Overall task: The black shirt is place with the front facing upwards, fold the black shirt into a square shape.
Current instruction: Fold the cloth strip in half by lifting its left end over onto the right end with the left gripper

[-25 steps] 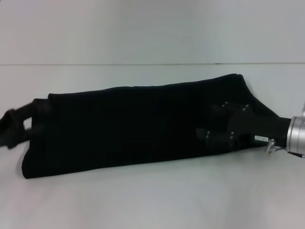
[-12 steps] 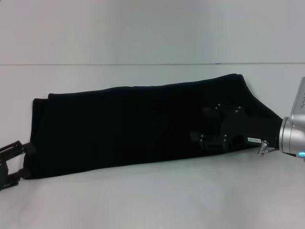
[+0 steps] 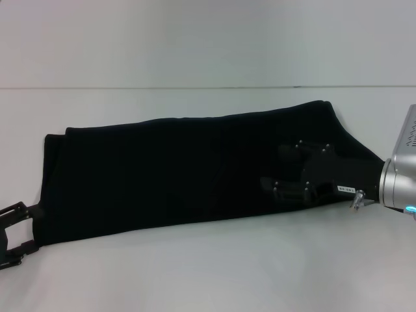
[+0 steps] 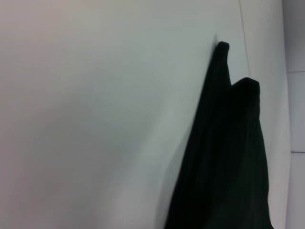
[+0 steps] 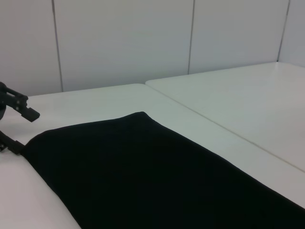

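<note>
A large plain black soft-fabric shirt [image 3: 182, 172] lies folded into a long band across the white table [image 3: 208, 273], running from the robot's left to its right and rising slightly toward the far right end. No lettering shows on the upper surface. The fabric looks flat and smooth, with a layered double edge visible at its left end.

The left gripper [image 3: 16, 231], black and angular, sits at the near left corner of the shirt, just beside the cloth edge; its fingers are spread apart with nothing between them. The right wrist view confirms this, showing the two finger pieces [image 5: 16, 107] separated beside the corner of the cloth.

The right gripper [image 3: 286, 172], black with small silver screws and joined to a silver wrist, is over the right end of the shirt. Being black against black fabric, its fingers are hard to make out, but they are wide open and not pinching the cloth.

The left wrist view shows two folded corners of the shirt against the table.
</note>
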Robot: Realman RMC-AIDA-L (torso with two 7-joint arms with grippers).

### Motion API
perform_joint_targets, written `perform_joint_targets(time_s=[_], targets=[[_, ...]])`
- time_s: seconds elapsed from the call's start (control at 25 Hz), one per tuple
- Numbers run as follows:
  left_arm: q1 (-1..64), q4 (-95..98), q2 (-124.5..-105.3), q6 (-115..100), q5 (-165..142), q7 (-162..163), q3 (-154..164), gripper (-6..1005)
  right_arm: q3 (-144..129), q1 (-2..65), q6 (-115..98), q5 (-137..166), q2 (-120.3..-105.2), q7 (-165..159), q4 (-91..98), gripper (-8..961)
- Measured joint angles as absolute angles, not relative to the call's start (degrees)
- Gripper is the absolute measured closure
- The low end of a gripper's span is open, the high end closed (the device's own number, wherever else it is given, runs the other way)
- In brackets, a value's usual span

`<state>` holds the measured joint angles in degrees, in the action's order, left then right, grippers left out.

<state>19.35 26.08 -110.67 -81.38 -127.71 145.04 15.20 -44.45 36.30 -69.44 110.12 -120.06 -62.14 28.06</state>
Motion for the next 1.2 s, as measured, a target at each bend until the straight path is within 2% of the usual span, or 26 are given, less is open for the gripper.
perform_joint_targets(time_s=[0.56,0.92,1.12,1.2], targets=[[19.9,25.9,-110.49,-80.9,-129.8,146.0,15.2,160,-44.5,36.3,-69.4,109.4,-120.06,-62.1,28.0,123],[23.7,24.2,-110.77,-76.8,-129.9,145.4,15.8,161,-44.8,36.4,-69.8,108.6,-120.1,-62.1,28.0,123],[24.6,23.9,-110.8,-76.1,-130.1,144.7,16.2,171,-44.9,36.7,-69.8,108.5,-120.15,-62.1,27.3,123],[24.7,24.0,-110.83,-76.0,-130.1,144.6,16.6,213,-44.9,36.8,-69.8,108.5,-120.15,-62.1,27.3,123]])
